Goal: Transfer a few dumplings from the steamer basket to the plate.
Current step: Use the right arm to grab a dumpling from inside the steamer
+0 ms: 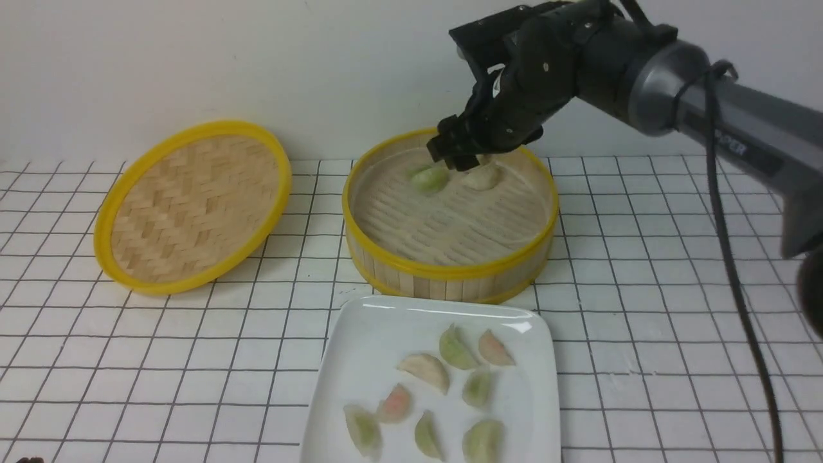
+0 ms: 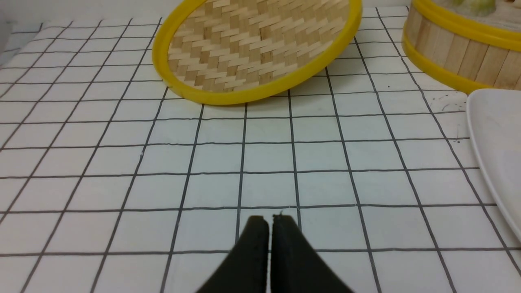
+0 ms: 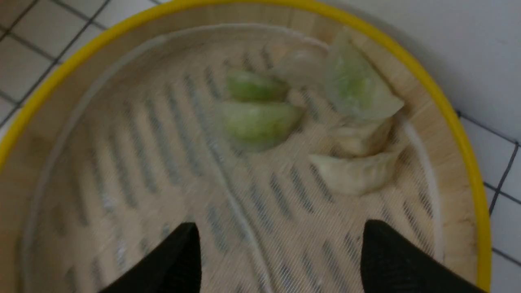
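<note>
Right end effector (image 3: 281, 226) hangs over the steamer basket (image 1: 450, 269), jaws apart and empty. Dumplings (image 1: 482, 177) huddle by its far wall, so we'd straddle one green dumpling (image 3: 256, 122) and squeeze gently.

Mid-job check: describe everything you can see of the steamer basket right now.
The steamer basket is round, of pale bamboo: upright slatted wall, yellow bands top and bottom, slatted floor. It stands upright and uncovered on the gridded table, close behind the plate; touching or not, I cannot tell. A few dumplings, green and whitish, lie at its far side. The right gripper hovers above them, fingers apart, empty.
</note>
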You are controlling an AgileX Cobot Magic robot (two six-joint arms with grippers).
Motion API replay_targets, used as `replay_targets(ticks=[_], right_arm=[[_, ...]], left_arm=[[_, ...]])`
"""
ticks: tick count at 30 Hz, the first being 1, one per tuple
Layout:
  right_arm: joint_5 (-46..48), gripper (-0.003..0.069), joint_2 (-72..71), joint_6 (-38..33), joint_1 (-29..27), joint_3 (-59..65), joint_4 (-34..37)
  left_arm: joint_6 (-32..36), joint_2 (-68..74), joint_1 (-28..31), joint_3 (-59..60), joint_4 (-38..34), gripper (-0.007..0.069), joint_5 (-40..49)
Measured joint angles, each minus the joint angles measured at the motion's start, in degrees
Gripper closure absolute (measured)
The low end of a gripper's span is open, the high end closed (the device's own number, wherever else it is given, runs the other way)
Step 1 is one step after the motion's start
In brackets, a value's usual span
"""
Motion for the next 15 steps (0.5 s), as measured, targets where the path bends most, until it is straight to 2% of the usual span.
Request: replay_targets(ticks=[7, 15], right_arm=[[-0.7, 0.0179, 10.7, -3.2, -2.1, -10.2, 0.1], [-4.0, 0.0179, 15.8, -4.7, -2.4, -13.1, -1.0]], left_arm=[[0.0, 0.0, 0.0, 0.0, 0.0, 0.0631, 0.0], [0.0, 0.0, 0.0, 0.0, 0.0, 0.0631, 0.0]])
